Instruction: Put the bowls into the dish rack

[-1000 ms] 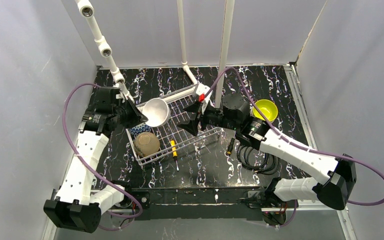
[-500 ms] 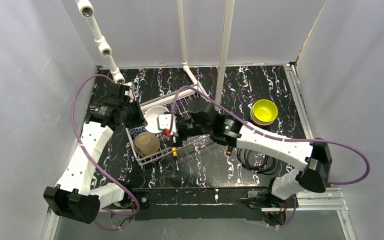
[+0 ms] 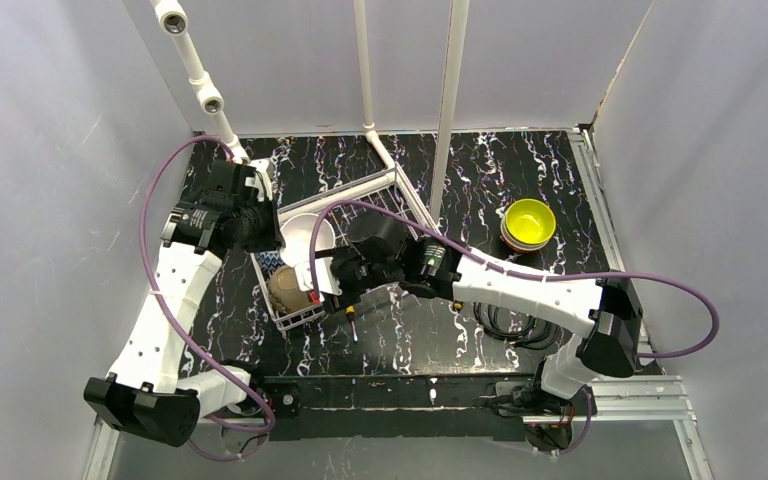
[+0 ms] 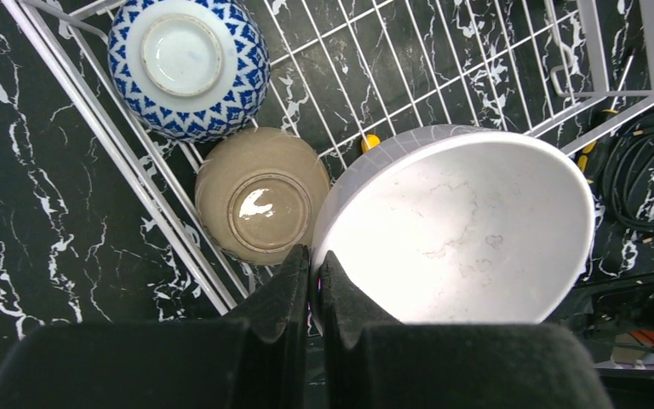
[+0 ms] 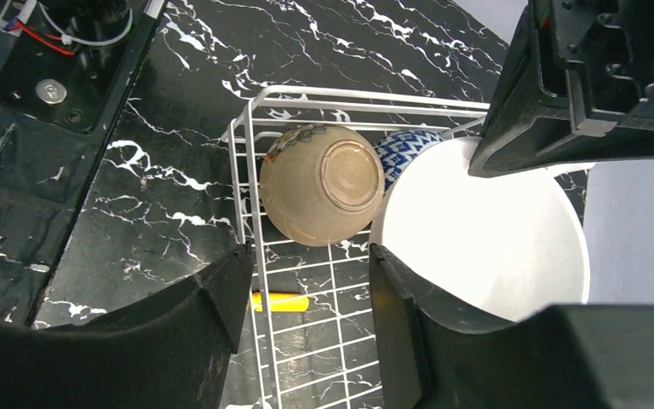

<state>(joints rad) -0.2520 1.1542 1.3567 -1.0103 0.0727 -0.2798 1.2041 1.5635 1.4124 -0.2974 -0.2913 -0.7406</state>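
The white wire dish rack (image 3: 360, 186) is set on the black marbled tabletop (image 3: 520, 160). Two bowls are already laid upside down in its near-left corner, a tan bowl (image 4: 260, 200) touching a blue-white bowl (image 4: 187, 64). A third loading is judged to be in hand: a white bowl (image 4: 468, 230), plain and glossy inside, is held tilted over the rack, its rim pinched by the closed left fingers (image 4: 294, 281). The right fingers (image 5: 221, 298) are spread open just beside it, gripping nothing. Closing the right fingers on the white bowl's rim is called for, then release by the left fingers.
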